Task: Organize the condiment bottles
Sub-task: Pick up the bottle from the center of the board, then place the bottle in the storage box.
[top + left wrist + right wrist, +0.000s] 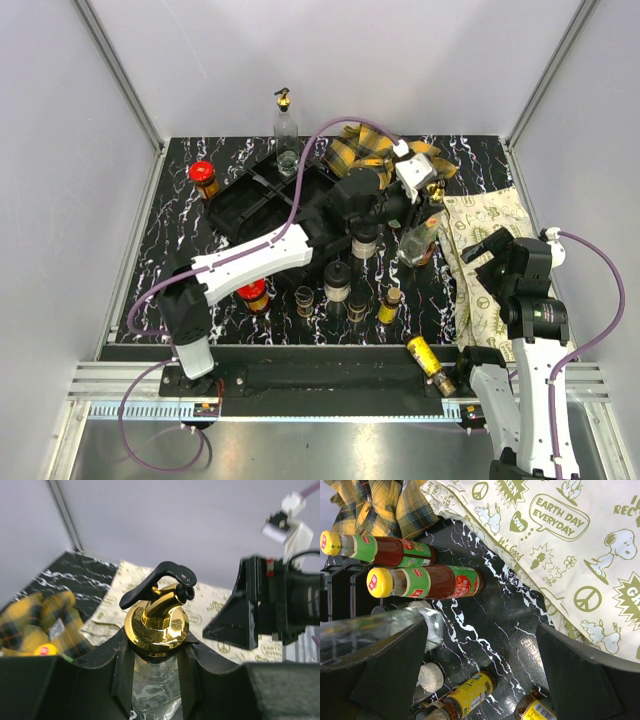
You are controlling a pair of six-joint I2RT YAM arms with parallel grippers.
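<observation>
L arm (255, 260) stretched low from base, diagonal toward far-right, wrist approx level. L gripper (418, 222) clamped both sides on neck of clear gold-spouted bottle (156, 622). R arm (535, 350) near upright, wrist bent fwd-left. R gripper (482, 245) pointing left, partly down, jaws wide apart.

The black, white-veined counter (175, 220) in front of me carries a black divided tray (240, 200) at back left and a yellow plaid cloth (365, 148) behind. A cream printed cloth (490, 270) lies on my right. One red-lidded jar (204, 178) stands beside the tray, and a second red-lidded jar (253, 293) and a row of small bottles (337, 282) stand near the front.
</observation>
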